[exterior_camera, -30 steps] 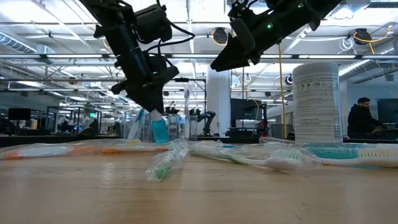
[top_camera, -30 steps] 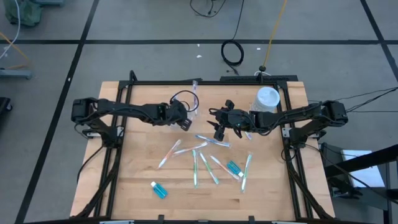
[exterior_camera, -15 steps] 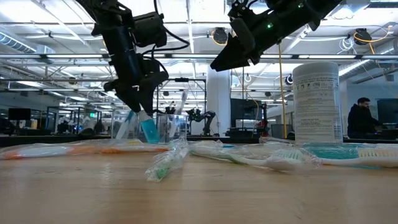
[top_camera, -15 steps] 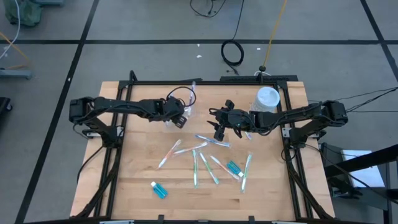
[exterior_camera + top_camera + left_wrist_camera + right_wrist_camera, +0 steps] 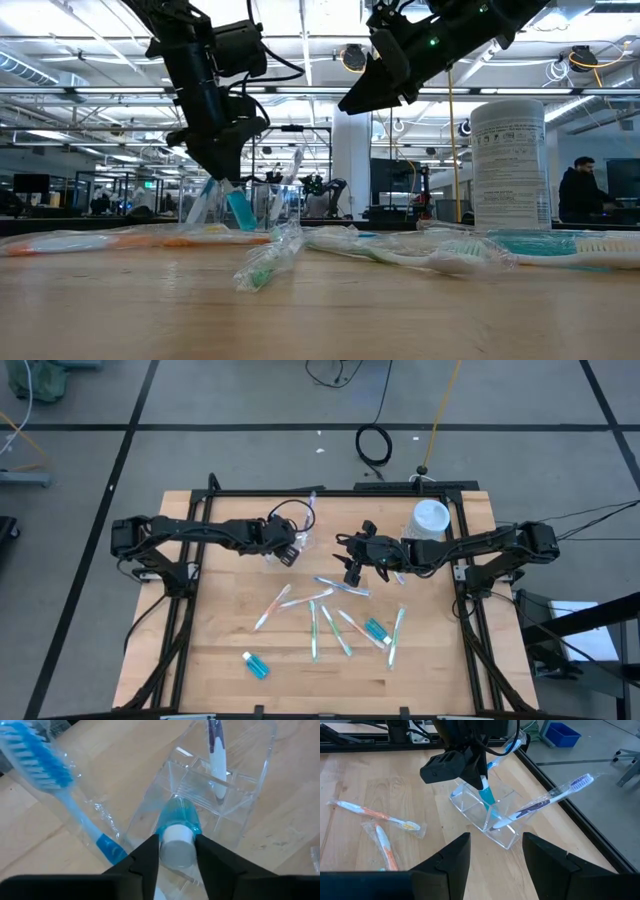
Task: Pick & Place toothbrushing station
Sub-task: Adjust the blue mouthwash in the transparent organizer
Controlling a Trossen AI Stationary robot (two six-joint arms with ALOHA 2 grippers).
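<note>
My left gripper (image 5: 285, 547) is shut on a teal-blue tube (image 5: 178, 817) with a white cap. The tube's lower end is inside a clear plastic holder (image 5: 301, 526) at the table's far middle. A purple-and-white toothbrush (image 5: 216, 755) leans in the holder, and a blue wrapped toothbrush (image 5: 50, 770) leans in it too. My right gripper (image 5: 352, 566) is open and empty, hovering to the holder's right and above the table (image 5: 372, 90). Several wrapped toothbrushes (image 5: 330, 622) and two more teal tubes (image 5: 256, 665) (image 5: 376, 629) lie on the table. My left gripper pinches the tube's white cap end (image 5: 176, 845) between its two fingers (image 5: 145, 862). The fingers come from above, slanting down. The tube hangs tilted below them (image 5: 240, 211), its teal end down in a compartment of the clear holder (image 5: 488, 796).
A tall white lidded container (image 5: 430, 518) stands at the far right, behind my right arm. Orange-handled toothbrushes (image 5: 375, 815) lie on the wood near the holder. The black frame rail (image 5: 340, 490) runs along the far edge. The near left of the table holds only one tube.
My left gripper has gone a little toward the table's left edge with the tube, which stood upright and is now tilted. The purple-and-white toothbrush in the clear holder has tipped from upright to leaning.
</note>
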